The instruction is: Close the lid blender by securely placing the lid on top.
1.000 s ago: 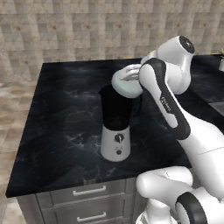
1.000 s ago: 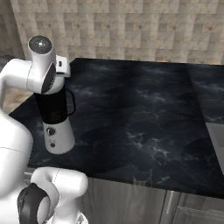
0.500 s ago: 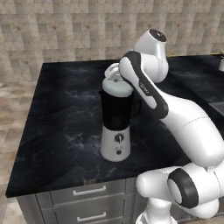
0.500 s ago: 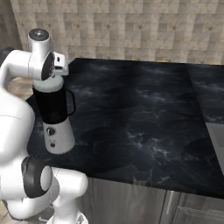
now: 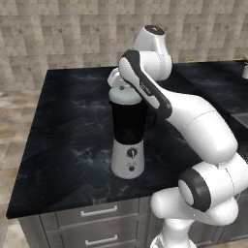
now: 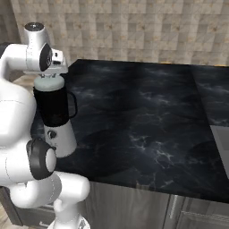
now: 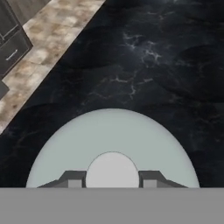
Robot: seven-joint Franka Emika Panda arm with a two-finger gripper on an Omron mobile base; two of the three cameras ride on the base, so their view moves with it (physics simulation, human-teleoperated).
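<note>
The blender [image 5: 128, 162] stands near the front edge of the black counter, its dark jar [image 5: 128, 118] on a silver-white base with a dial. The pale grey-white lid [image 5: 124, 93] lies level on the jar's mouth. My gripper [image 5: 117, 79] comes down on it from above, partly hidden by my forearm. From the right base view, the lid [image 6: 49, 82] caps the jar [image 6: 53, 106] with the gripper [image 6: 55, 68] directly over it. In the hand view the lid [image 7: 111, 135] spreads wide, and the gripper [image 7: 112, 177] is shut on the central knob [image 7: 112, 168], a fingertip [image 7: 73, 178] pressing on each side.
The black marble counter [image 5: 68, 131] stretches left and behind the blender, with its edge and tiled floor [image 7: 39, 48] beyond. Drawers [image 5: 99, 212] sit below the front edge. A tiled wall [image 6: 134, 31] backs the counter. A sink edge [image 6: 222, 138] is at far right.
The arm has swung the lid from tilted beside the jar's rim to level on top of the jar, and the hand now stands upright over it.
</note>
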